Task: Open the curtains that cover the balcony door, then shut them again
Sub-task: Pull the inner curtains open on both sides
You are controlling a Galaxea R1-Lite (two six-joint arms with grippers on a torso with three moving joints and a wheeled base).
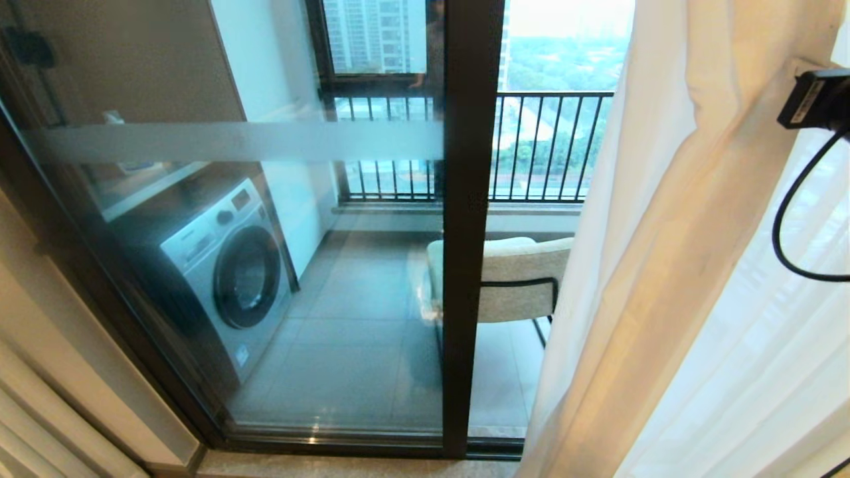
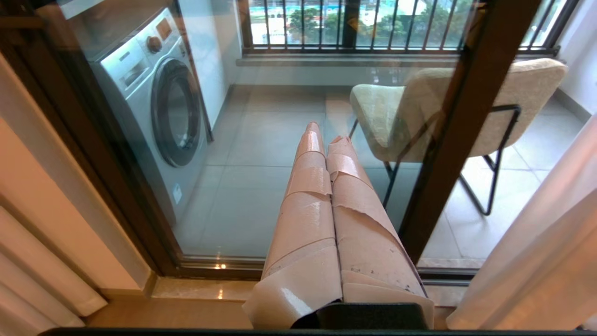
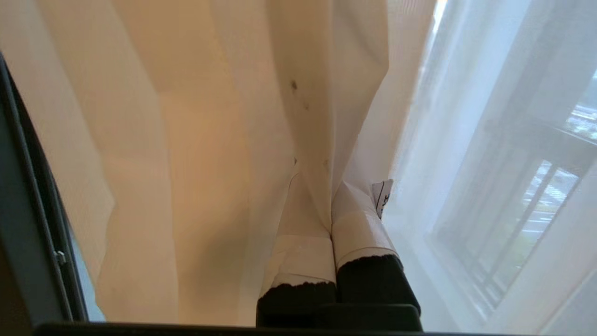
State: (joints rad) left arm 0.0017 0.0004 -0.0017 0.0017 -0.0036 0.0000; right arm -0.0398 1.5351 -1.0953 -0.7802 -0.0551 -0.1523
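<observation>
The balcony door point(image 1: 468, 219) has its dark frame post upright near the middle of the head view, and a frosted band crosses the glass pane to the left of that post. The curtains point(image 1: 671, 265) hang gathered to the right of the post, the thick beige drape nearest it and the thin white sheer on the drape's far side, so the glass around the post is uncovered.

Through the glass, a washing machine point(image 1: 229, 272) stands on the balcony floor left of the post, and a pale upholstered chair point(image 1: 518, 279) sits just behind the post. A dark railing point(image 1: 544, 146) runs across behind both.

The right pincer point(image 3: 332, 210) is pressed together on a fold of the beige drape; the cloth runs down between its two taped fingers point(image 3: 359, 228), though how deep the fold sits is hard to see. A small white tag point(image 3: 382, 198) shows just beside them.

The left pincer point(image 2: 324, 140) is pressed together on nothing, pointing toward the glass left of the post.
</observation>
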